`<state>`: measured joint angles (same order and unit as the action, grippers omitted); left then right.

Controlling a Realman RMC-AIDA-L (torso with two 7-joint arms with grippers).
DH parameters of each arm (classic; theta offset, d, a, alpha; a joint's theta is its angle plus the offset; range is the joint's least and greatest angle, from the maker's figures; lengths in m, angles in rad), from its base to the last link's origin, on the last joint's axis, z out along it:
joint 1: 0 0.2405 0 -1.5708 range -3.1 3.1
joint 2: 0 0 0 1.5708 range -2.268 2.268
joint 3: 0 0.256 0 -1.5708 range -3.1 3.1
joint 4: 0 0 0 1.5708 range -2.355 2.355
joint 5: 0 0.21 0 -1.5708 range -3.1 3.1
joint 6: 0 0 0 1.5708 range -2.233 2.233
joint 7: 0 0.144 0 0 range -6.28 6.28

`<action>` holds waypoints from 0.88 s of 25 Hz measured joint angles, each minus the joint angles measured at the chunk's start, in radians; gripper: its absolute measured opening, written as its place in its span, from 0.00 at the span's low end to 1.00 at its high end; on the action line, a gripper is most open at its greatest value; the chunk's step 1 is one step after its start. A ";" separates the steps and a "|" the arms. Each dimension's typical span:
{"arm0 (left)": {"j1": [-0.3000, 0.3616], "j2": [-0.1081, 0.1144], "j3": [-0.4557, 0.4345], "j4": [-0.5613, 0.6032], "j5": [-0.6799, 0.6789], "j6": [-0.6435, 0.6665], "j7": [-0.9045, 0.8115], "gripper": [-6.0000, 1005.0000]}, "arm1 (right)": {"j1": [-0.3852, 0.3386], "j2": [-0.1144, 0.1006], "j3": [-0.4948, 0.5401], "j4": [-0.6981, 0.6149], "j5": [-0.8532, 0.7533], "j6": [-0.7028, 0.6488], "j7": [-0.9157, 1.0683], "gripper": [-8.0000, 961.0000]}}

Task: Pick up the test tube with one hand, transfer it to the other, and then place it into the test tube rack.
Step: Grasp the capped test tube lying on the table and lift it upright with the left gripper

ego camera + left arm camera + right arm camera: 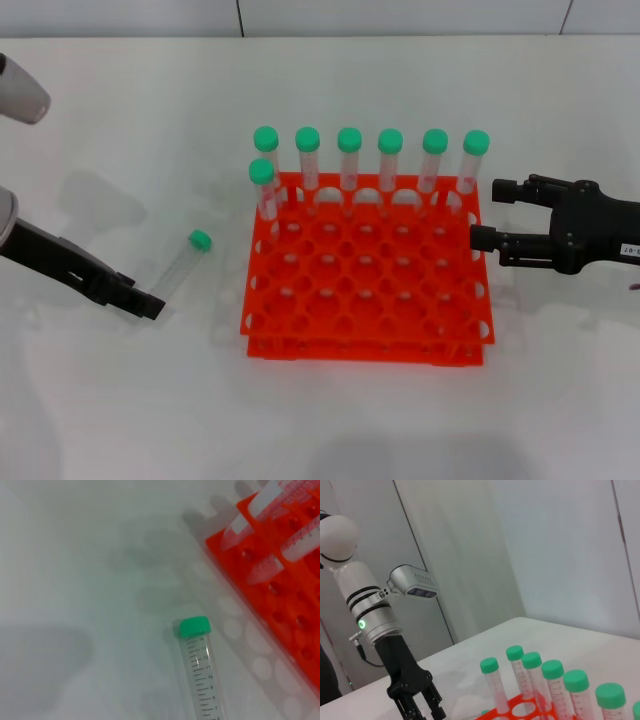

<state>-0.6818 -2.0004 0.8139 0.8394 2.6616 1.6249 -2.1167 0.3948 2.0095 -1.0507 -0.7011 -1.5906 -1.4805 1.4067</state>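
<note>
Lying flat on the white table [120, 100], left of the bright orange-red two-tier plastic rack [360, 345] and just apart from it: the slim clear plastic test tube [180, 265] with its green screw cap turned toward the far right. Not yet lifted, not yet touched, judging from the head view. Seen close in the left wrist view too, test tube [200, 680] centred low, rack [280, 605] off to one side, probably lined up that way for a grasp along the tube's body.

Low at the near left, right at the tube's bottom end: the unlabelled black two-finger left gripper [135, 297], fingers parted with a gap between them in the right wrist view [422, 711], holding nothing. Angled down toward the table, apparently to straddle the tube.

Right of the rack, above the table: the labelled black right gripper [490, 213], jaws spread wide and empty, likely waiting for the handover.

Upright along the rack's far side: seven identical green-capped tubes [349, 160], leaving the nearer holes free.
</note>
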 joint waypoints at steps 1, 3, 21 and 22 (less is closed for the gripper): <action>0.000 -0.001 0.000 -0.002 0.000 -0.001 0.000 0.68 | 0.001 0.000 0.000 0.001 0.000 0.001 0.000 0.88; -0.001 -0.002 0.002 -0.004 0.001 -0.005 0.001 0.67 | 0.005 0.000 0.000 0.004 0.000 0.001 0.000 0.88; -0.001 -0.012 0.012 -0.004 0.001 -0.025 0.003 0.62 | 0.007 0.000 0.000 0.001 0.000 0.007 0.000 0.88; -0.001 -0.012 0.012 -0.004 0.002 -0.025 0.003 0.61 | 0.007 0.000 0.000 0.000 0.000 0.007 0.000 0.88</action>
<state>-0.6827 -2.0128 0.8262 0.8359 2.6631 1.5995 -2.1138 0.4020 2.0094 -1.0507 -0.7011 -1.5908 -1.4739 1.4066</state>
